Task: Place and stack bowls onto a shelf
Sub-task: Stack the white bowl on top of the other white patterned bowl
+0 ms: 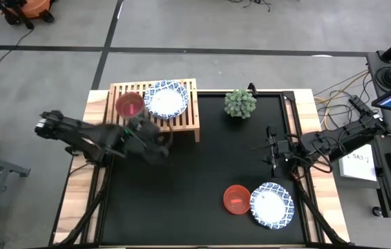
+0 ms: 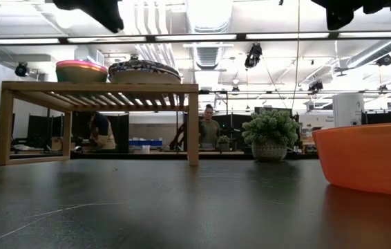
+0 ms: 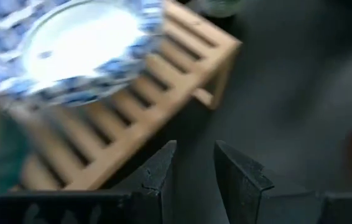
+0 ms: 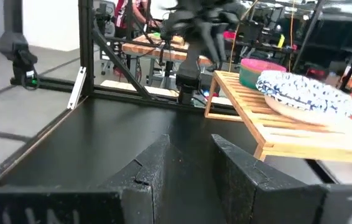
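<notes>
Bowls on the shelf [image 1: 185,124]: I saw a pink-topped stack [image 1: 130,105] beside a blue-rimmed white stack [image 1: 166,100], at 11 o'clock on the table. Red bowl [image 1: 236,199] touched another blue-rimmed bowl [image 1: 271,205] at 5 o'clock. Left gripper [image 1: 166,138] hung just off the shelf's front, fingers slightly spread, empty; right gripper [image 1: 270,151] waited at 3 o'clock, also spread.

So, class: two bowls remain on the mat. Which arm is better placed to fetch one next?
Probably the right: its hand sits on the same side as the red bowl and patterned bowl. The left hand is beside the shelf.
</notes>
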Robot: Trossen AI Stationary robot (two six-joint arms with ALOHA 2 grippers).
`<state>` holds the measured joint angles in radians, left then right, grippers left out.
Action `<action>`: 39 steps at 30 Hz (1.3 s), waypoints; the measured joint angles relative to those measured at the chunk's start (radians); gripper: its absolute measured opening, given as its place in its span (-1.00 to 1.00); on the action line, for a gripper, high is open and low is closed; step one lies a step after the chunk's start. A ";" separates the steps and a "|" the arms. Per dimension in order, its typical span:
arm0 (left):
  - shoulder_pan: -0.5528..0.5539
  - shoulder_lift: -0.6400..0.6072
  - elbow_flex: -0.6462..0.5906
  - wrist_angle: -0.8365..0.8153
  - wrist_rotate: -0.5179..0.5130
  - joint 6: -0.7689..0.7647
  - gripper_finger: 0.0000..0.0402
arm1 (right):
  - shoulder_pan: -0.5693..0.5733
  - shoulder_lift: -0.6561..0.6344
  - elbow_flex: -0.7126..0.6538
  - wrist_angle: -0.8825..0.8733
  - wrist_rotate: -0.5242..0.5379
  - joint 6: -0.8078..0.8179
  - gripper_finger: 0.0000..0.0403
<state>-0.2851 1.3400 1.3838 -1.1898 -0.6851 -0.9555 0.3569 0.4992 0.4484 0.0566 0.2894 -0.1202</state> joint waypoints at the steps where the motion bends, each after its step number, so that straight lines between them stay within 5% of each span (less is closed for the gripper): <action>1: -0.023 0.027 0.000 0.025 -0.014 0.016 -0.56 | 0.000 0.000 0.000 0.000 0.005 0.021 -0.48; 8: -0.129 0.220 0.026 0.101 -0.050 0.102 -0.56 | 0.001 0.101 0.006 -0.033 0.031 0.246 -0.48; 12: -0.155 0.312 0.058 0.100 -0.065 0.105 -0.56 | 0.001 0.206 0.073 -0.209 0.011 0.346 -0.48; 24: -0.199 0.362 0.095 0.082 -0.097 0.098 -0.56 | 0.061 0.559 0.353 -0.867 -0.326 0.496 -0.48; 39: -0.198 0.361 0.095 0.081 -0.136 0.124 -0.56 | 0.175 0.811 0.383 -0.920 -0.324 0.517 -0.48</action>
<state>-0.4831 1.7008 1.4784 -1.1088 -0.8211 -0.8314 0.5323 1.3098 0.8318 -0.8634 -0.0342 0.3972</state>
